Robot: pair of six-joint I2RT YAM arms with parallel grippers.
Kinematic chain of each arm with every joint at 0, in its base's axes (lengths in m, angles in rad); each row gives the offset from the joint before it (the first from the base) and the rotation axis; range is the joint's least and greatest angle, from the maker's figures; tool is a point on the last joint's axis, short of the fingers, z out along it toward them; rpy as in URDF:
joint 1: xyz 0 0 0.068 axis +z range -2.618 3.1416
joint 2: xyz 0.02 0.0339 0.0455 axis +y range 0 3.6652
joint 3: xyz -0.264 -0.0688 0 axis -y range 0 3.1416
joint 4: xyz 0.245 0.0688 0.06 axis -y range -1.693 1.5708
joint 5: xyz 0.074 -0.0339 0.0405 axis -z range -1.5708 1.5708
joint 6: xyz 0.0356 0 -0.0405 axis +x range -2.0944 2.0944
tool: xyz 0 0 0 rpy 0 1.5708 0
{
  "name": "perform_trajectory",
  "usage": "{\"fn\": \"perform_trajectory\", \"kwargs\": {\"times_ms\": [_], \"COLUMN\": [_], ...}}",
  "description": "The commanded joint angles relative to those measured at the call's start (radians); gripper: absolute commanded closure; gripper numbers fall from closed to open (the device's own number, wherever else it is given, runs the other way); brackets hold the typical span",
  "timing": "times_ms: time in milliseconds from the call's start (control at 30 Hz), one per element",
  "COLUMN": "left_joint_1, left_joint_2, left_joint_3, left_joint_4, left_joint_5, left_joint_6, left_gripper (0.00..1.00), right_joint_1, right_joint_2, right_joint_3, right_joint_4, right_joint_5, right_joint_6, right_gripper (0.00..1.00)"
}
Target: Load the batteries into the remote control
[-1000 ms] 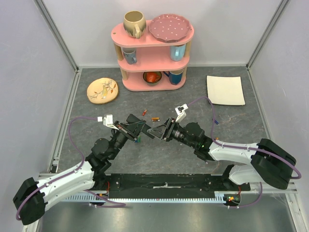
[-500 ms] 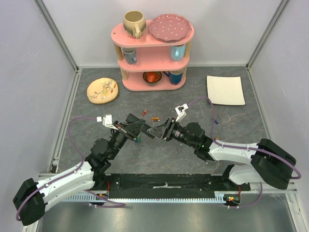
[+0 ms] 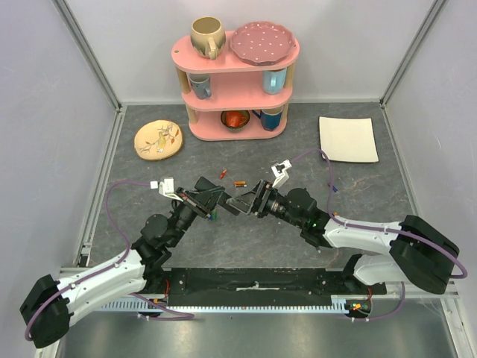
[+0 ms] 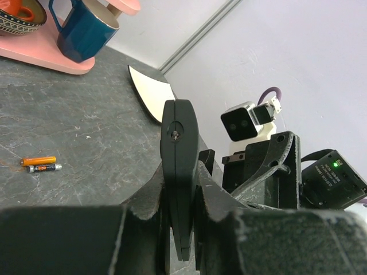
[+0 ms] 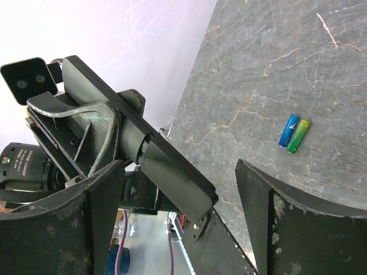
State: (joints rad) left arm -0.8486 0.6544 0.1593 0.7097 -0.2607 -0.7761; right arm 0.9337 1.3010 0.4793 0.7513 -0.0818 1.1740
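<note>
From above, the left hand (image 3: 216,198) and the right hand (image 3: 240,203) meet tip to tip over the middle of the dark grey marbled surface (image 3: 358,186); a small orange cylindrical battery (image 3: 239,183) and a small red cylindrical battery (image 3: 222,173) lie just beyond them, well short of the pink three-tier shelf (image 3: 237,89).

In the left wrist view, the slim flat black plastic remote control (image 4: 179,172) stands edge-on, clamped tight between the left hand's fingers (image 4: 143,200) and raised off the surface; the orange battery lies far to the left, touching a dark grey cylindrical battery (image 4: 43,168).

In the right wrist view, the right hand's fingers (image 5: 309,229) are spread wide and grip nothing; the remote control runs as a slanted bar out of the left hand, its lower end between those fingers but clear of both; a blue cylindrical battery (image 5: 288,130) and a green cylindrical battery (image 5: 299,136) lie side by side on the surface.
</note>
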Motion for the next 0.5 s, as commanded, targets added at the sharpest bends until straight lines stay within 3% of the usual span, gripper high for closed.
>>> {"fn": "perform_trajectory", "kwargs": {"times_ms": [0,200,300,467], "left_joint_1": [-0.001,0.0,0.002,0.022], "left_joint_2": [0.001,0.004,0.004,0.051], "left_joint_3": [-0.006,-0.012,-0.017,0.011], "left_joint_4": [0.034,0.025,0.011,-0.012], "left_joint_5": [-0.023,-0.041,-0.045,0.055], "left_joint_6": [0.0,-0.022,-0.045,-0.112], "left_gripper": [0.98,0.98,0.98,0.98], "right_joint_1": [-0.009,-0.029,-0.03,-0.021], "right_joint_2": [-0.069,-0.248,-0.334,-0.321], "right_joint_3": [0.044,0.056,0.144,0.355], "right_joint_4": [-0.056,-0.309,-0.589,-0.969], "right_joint_5": [0.01,0.042,0.068,0.125], "right_joint_6": [-0.033,-0.174,-0.331,-0.601], "right_gripper": [0.12,0.06,0.06,0.1]}}
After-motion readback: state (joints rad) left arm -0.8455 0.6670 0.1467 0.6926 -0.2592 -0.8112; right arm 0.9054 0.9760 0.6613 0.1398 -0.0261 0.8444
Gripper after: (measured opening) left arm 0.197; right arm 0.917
